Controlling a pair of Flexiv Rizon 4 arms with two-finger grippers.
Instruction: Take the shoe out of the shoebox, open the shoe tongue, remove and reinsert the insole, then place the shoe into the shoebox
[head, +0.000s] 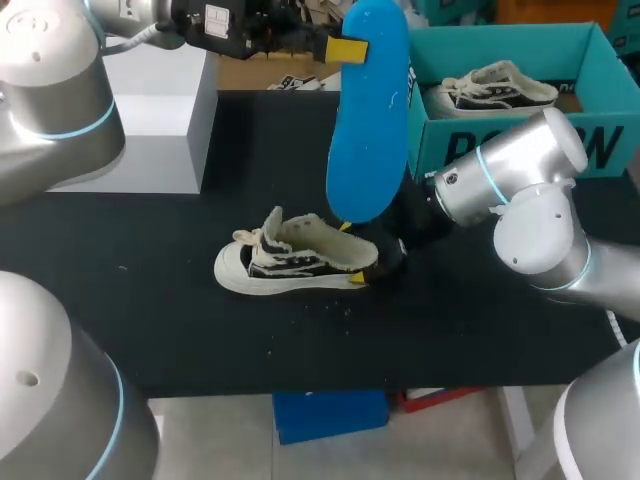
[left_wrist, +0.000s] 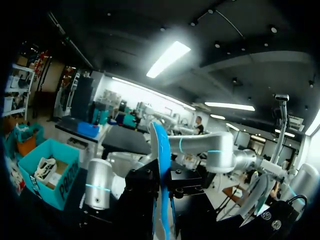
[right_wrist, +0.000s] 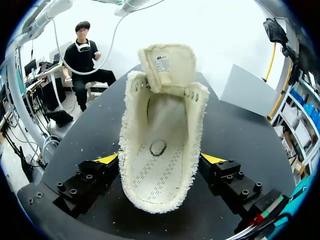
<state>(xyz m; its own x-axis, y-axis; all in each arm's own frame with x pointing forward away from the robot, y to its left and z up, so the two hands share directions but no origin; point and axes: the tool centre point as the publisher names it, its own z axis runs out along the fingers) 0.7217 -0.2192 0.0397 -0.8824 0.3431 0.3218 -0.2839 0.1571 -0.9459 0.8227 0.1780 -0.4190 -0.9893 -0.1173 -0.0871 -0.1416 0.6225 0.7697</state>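
On the black desk (head: 150, 300) the right hand (right_wrist: 160, 159) squeezed the shoe (head: 295, 262) while the left hand (head: 348, 48) apparently pinched the blue insole (head: 370, 120) above.

We find the head view evenly lit from above. The black table (head: 150, 300) swallows the light, so the shoe's (head: 290, 262) shadow cannot be told from the dark top. The blue insole (head: 370, 110) carries a mild sheen, and our right arm (head: 520, 170) shows soft white highlights. The left wrist view is dim, with ceiling strip lamps (left_wrist: 167, 57) glaring white. The right wrist view is bright, with flat light on the shoe's lining and a grey glint on the table.
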